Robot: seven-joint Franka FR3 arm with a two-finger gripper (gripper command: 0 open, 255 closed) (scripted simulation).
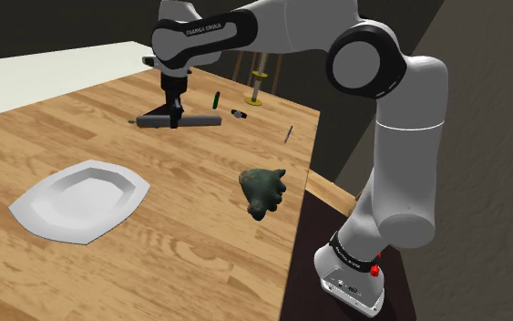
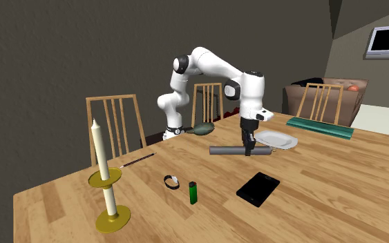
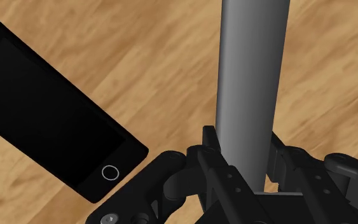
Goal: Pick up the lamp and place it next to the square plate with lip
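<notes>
The lamp is a plain grey tube [image 1: 195, 119] lying level at the far side of the wooden table. My gripper [image 1: 174, 117] comes straight down on its middle and is shut on it. In the second exterior view the tube [image 2: 224, 150] lies at tabletop height, with the gripper [image 2: 249, 148] clasping it near its middle. The wrist view has both black fingers [image 3: 212, 149] pressed against the tube [image 3: 250, 76]. I cannot tell whether the tube rests on the wood or hangs just above it. The white lipped plate [image 1: 81, 201] sits nearer the shoulder camera, apart from the tube [image 2: 277, 139].
A black phone [image 3: 50, 108] lies beside the tube [image 2: 258, 188]. A green lighter [image 2: 193, 192], a small band [image 2: 171, 182], a pencil [image 2: 136, 161] and a candle on a brass holder [image 2: 106, 186] lie beyond. A dark green lump [image 1: 263, 190] sits near the table edge. Chairs ring the table.
</notes>
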